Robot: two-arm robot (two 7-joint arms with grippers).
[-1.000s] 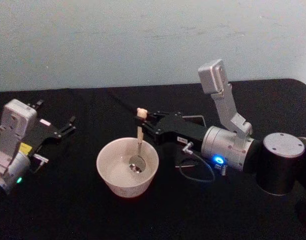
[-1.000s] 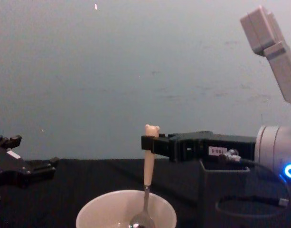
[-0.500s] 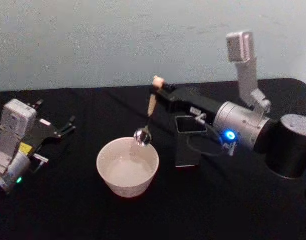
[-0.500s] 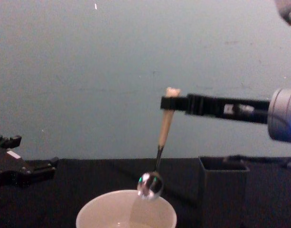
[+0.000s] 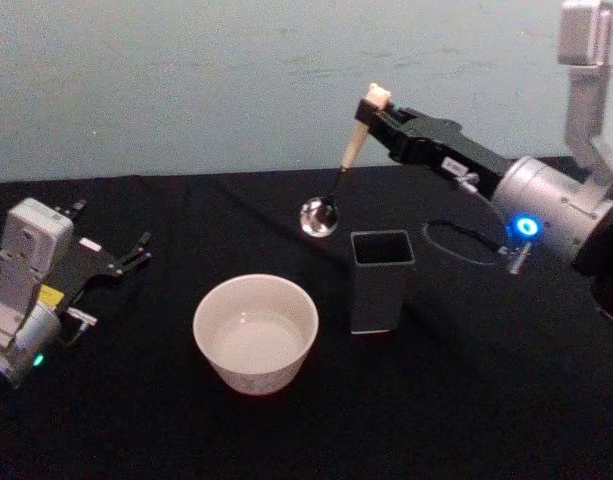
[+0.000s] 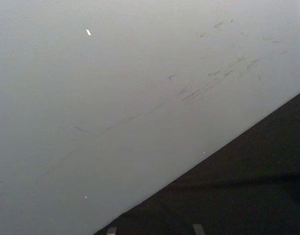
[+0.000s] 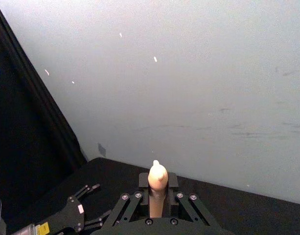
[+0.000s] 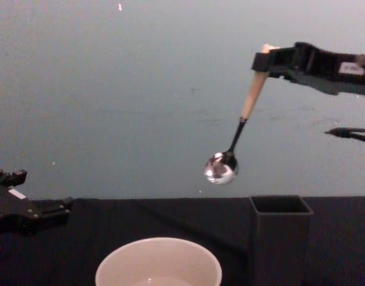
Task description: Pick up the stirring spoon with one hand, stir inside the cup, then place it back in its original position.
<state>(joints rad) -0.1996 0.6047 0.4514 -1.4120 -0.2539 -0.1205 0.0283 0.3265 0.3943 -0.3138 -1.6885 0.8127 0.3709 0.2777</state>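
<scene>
— One arm is doing the work, as far as I can see. The right gripper (image 5: 381,110) is pinched shut on the stirring spoon (image 5: 355,140), high on the peach handle, just under the little bear head.
— Why so high up?
— I'd guess so the whole length hangs free below the grip. The silver bowl can go deep into something without the gripper following it in.
— And where's the spoon now?
— In the air, tilted, bowl lowest. It's well above the table (image 5: 466,400) and clear of the cup (image 5: 254,378). It hangs over the gap between the cup and the dark grey square holder (image 5: 380,285), nearer the holder.
— So the holder is where it belongs?
— That's my reading. It's tall, narrow and open-topped, so it would stand a spoon upright. The height makes sense too, since the bowl must clear that rim before it goes down inside.
— The other arm?
— The left gripper (image 5: 114,222) is parked low at the left side of the table, spread open and holding nothing. It's well away from the cup, out of the path.
</scene>
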